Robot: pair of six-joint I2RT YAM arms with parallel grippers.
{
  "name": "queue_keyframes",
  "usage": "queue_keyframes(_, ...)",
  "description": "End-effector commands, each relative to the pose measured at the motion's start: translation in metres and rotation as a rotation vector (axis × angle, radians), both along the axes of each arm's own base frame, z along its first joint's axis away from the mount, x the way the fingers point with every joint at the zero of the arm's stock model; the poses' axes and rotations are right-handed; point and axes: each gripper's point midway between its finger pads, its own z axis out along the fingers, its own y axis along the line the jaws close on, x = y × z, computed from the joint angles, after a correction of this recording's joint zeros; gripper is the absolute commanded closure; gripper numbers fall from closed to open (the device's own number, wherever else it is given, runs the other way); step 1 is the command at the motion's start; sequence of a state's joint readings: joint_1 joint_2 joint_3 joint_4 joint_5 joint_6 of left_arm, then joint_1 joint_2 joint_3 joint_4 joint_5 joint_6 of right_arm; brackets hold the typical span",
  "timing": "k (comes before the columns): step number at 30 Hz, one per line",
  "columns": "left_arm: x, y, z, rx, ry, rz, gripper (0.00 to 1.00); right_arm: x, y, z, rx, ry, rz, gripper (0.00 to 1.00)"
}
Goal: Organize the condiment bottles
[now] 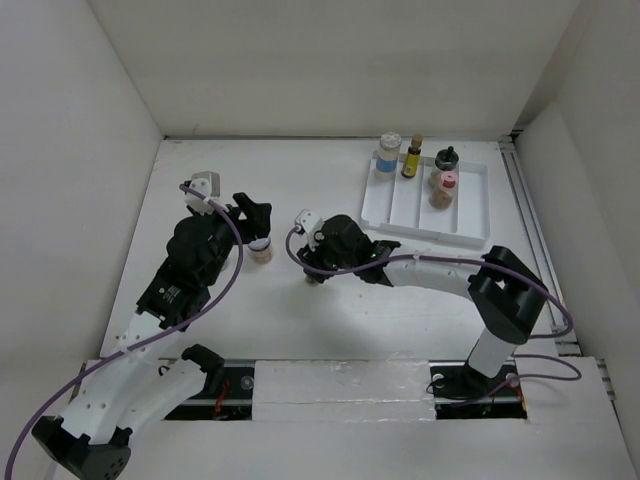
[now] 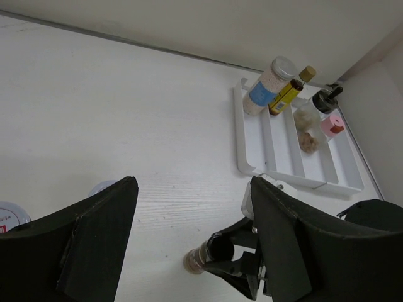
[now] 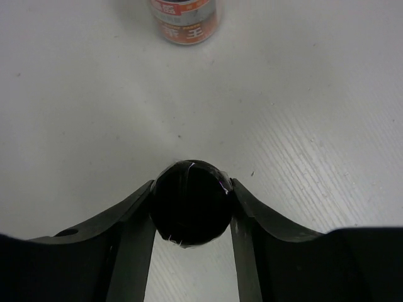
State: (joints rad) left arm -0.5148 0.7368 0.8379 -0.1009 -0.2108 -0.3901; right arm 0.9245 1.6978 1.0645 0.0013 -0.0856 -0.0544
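My right gripper point(image 1: 313, 268) is shut on a black-capped jar point(image 3: 189, 204) that stands on the table at mid-centre; the jar also shows in the left wrist view point(image 2: 196, 259). My left gripper point(image 1: 256, 226) is open and empty, just beside a pale-lidded jar with an orange label point(image 1: 261, 250), which shows at the top of the right wrist view point(image 3: 186, 20). The white tray point(image 1: 470, 215) at the back right holds a blue-labelled jar point(image 1: 387, 153), a slim amber bottle point(image 1: 412, 157), a black-capped jar point(image 1: 445, 160) and a pink-lidded jar point(image 1: 443, 189).
White walls enclose the table on the left, back and right. A rail runs along the right edge point(image 1: 530, 240). Bare table lies between the two grippers and the tray point(image 2: 277, 163). The front slots of the tray hold nothing.
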Motion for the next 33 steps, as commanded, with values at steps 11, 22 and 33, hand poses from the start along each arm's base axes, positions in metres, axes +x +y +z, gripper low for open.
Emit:
queue_keyframes(11,0.0,-0.004,0.012,-0.014,-0.04,-0.025,0.32,0.112,-0.112,0.229,0.316,-0.465,-0.485,0.69)
queue_keyframes(22,-0.002,-0.005,0.018,-0.024,-0.057,-0.036,0.32,0.194,-0.395,0.258,0.316,-0.56,-1.168,0.69)
queue_keyframes(33,0.002,-0.005,0.012,-0.015,-0.041,-0.027,0.32,0.263,-0.469,0.148,0.206,-0.324,-1.254,0.69)
